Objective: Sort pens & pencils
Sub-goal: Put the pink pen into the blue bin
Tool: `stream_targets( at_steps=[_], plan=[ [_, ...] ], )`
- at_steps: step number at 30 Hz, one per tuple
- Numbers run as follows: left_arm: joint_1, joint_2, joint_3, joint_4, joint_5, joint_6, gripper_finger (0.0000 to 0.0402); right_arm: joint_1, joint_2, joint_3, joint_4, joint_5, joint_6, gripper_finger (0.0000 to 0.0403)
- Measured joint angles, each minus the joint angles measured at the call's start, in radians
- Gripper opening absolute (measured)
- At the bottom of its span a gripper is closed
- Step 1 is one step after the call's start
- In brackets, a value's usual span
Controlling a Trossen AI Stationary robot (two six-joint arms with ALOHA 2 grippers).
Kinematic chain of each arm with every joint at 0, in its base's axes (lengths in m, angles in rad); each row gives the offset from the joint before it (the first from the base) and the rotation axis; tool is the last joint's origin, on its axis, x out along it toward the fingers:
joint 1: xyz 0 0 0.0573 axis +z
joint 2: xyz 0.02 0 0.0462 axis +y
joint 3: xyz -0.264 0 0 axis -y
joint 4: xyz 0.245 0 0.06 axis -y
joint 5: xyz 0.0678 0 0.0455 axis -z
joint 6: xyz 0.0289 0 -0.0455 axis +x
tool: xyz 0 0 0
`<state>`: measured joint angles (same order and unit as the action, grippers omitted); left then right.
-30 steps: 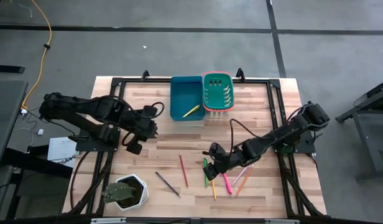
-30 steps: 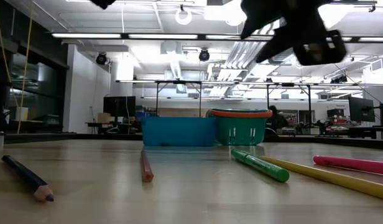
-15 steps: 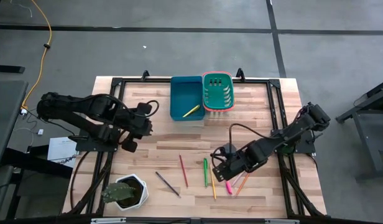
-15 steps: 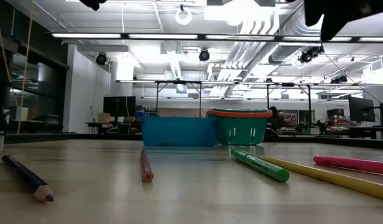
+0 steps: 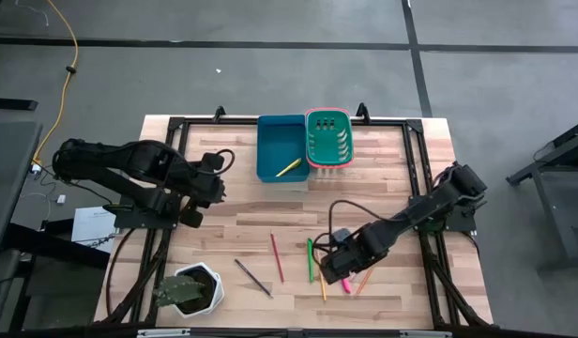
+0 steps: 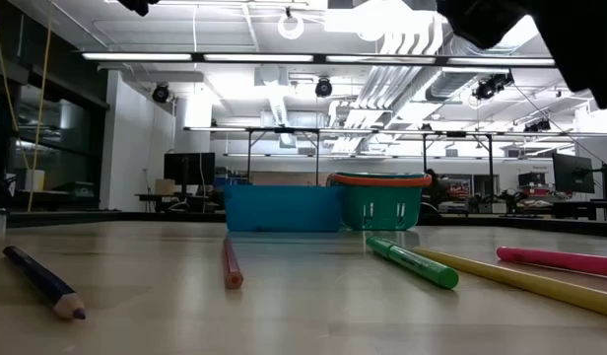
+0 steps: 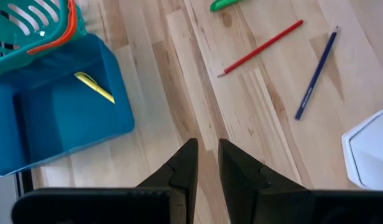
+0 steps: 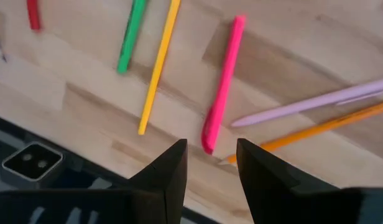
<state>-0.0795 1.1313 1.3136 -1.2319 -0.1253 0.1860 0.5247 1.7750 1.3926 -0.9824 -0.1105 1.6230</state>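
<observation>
The fingers of the right gripper (image 5: 328, 267) stand open and hold nothing; in the last second this gripper has moved from beside the green pen toward the near edge of the bench (image 5: 242, 221), and it now hangs over the far end of the pink pen (image 8: 222, 93). I judge this is the approach before a pick, so the pink pen is probably the next thing to be sorted. The fingers of the left gripper (image 7: 206, 163) stand close together with only a thin gap, and they grip nothing; this arm has pulled back a little toward the left side and waits there.

The blue bin (image 5: 281, 147) and the green basket (image 5: 328, 138) stand touching at the far edge, and only one yellow stick (image 5: 289, 168) lies in the blue bin. Most sticks are not sorted: the yellow pencil (image 8: 159, 62), the green pen (image 8: 130, 34), a lilac pen (image 8: 316, 102) and an orange pencil (image 8: 316, 129) lie near the right gripper, the red pencil (image 5: 277, 257) and the dark pencil (image 5: 252, 277) more to the left.
</observation>
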Motion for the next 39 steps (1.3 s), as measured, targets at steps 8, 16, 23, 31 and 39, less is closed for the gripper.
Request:
stream_targets(
  at_steps=[8, 16, 23, 31, 39],
  plan=[
    [0.0, -0.005, 0.0, -0.034, 0.0, 0.008, 0.0051, 0.0, 0.072, 0.0, 0.061, -0.004, 0.022, 0.0131],
    [0.0, -0.005, 0.0, -0.044, 0.0, 0.008, 0.0051, 0.0, 0.123, 0.0, 0.066, 0.004, 0.021, 0.0131],
    [0.0, -0.016, 0.0, -0.058, 0.031, 0.01, 0.0051, 0.0, 0.14, 0.0, 0.071, 0.039, 0.052, 0.0131],
    [0.0, -0.056, 0.0, -0.105, 0.038, 0.003, 0.0051, 0.008, 0.141, 0.0, 0.039, 0.066, 0.12, 0.0131],
    [0.0, -0.127, 0.0, -0.106, 0.027, 0.0, 0.0051, 0.029, 0.145, 0.0, 0.026, 0.074, 0.178, 0.0131]
  ],
)
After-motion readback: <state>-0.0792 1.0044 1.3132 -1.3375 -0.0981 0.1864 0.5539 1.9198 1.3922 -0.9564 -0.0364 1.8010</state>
